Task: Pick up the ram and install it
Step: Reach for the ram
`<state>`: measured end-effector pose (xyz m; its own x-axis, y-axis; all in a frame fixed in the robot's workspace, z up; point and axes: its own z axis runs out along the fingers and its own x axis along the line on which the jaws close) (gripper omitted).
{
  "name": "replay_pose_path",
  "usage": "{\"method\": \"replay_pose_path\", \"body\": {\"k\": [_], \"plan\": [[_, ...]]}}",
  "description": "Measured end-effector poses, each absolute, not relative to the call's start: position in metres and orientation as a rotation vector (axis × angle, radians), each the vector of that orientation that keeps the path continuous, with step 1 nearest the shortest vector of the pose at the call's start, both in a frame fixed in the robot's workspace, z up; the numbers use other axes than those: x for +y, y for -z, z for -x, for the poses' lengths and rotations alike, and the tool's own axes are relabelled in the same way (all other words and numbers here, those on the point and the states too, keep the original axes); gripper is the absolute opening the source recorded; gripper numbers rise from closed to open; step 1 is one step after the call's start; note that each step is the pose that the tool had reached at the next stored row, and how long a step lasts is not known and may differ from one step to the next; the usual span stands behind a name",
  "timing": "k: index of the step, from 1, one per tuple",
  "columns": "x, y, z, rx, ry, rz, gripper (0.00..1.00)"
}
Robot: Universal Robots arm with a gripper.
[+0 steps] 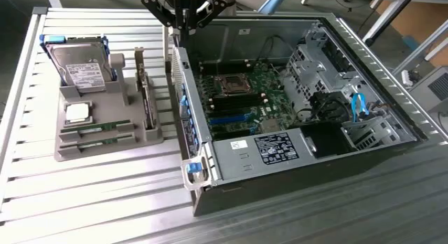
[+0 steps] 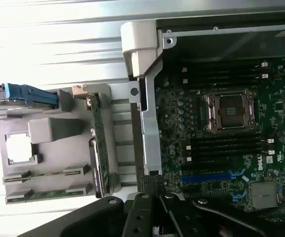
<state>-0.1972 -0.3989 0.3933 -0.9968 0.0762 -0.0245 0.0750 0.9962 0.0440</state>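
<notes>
Green slim circuit-board ram (image 1: 98, 127) lower left, lengthwise across exterior frame | black metal gripper (image 1: 183, 27) top centre, pressed together, empty, well apart

A table (image 1: 91, 202) of pale ribbed metal slats gleams under bright light. Past its edge on the exterior view's left lies dark grey floor (image 1: 10, 55); beyond its far corner stand a slanting dark bar (image 1: 390, 16) and a brown board (image 1: 420, 18).
</notes>
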Motion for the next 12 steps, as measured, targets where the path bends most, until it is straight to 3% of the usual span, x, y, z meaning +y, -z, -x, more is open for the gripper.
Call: {"method": "replay_pose_path", "body": {"k": [12], "plan": [[-0.399, -0.393, 0.212, 3.113, -0.067, -0.118, 0.11]]}}
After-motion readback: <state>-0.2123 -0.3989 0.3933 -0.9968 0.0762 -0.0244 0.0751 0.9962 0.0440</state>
